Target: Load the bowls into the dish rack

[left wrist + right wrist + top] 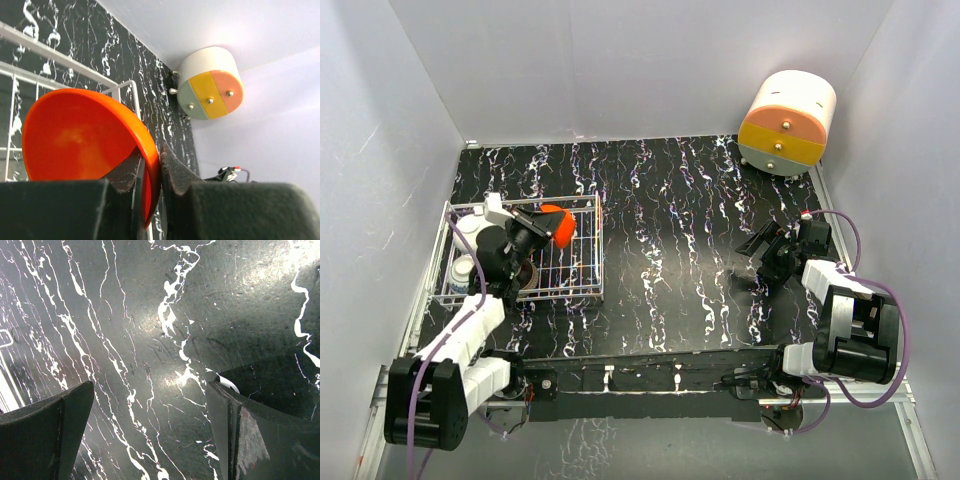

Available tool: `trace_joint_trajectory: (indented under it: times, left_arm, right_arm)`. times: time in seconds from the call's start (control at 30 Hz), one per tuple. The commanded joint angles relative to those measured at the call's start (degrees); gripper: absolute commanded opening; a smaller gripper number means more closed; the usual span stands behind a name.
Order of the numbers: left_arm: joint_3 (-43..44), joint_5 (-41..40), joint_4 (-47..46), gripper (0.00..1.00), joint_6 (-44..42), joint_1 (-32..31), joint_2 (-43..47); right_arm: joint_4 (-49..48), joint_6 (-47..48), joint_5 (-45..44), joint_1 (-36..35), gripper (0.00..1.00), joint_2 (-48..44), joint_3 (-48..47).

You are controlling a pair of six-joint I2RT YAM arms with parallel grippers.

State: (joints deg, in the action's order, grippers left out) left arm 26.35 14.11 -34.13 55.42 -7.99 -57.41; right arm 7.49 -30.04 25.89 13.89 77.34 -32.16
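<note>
The glossy red-orange bowl [556, 222] hangs tilted over the right half of the white wire dish rack [598, 262], at the table's left. My left gripper [538, 228] is shut on its rim; in the left wrist view the pads [177, 167] pinch the bowl's edge [85, 135]. In the rack, a white bowl [469, 227] and a blue-and-white bowl [463, 268] sit at the left end. A brown bowl [525, 274] shows partly under my arm. The black bowl is not in sight. My right gripper [760, 255] is open and empty just above bare table [150, 430].
A round cream-and-orange drawer cabinet [787, 122] stands at the back right corner, also in the left wrist view [212, 82]. White walls enclose the black marbled table [670, 220] on three sides. The rack's wires [120, 87] run behind the held bowl.
</note>
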Motion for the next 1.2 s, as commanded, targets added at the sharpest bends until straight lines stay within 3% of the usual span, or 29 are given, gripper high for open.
trace_joint_trajectory:
  times: [0.0, 0.5, 1.17]
  left_arm:
    - [-3.4, 5.8, -18.6, 0.00, 13.8, 2.3, -1.9]
    - [-8.2, 7.2, -29.3, 0.00, 17.7, 2.5, -12.7]
    - [-14.1, 12.0, -29.9, 0.00, 16.7, 2.4, -16.9]
  right_arm:
    - [0.4, 1.0, 0.0, 0.2, 0.98, -0.5, -0.4]
    - [-0.9, 0.6, -0.3, 0.2, 0.98, 0.3, 0.6]
    - [-1.9, 0.1, -0.1, 0.2, 0.98, 0.8, 1.1]
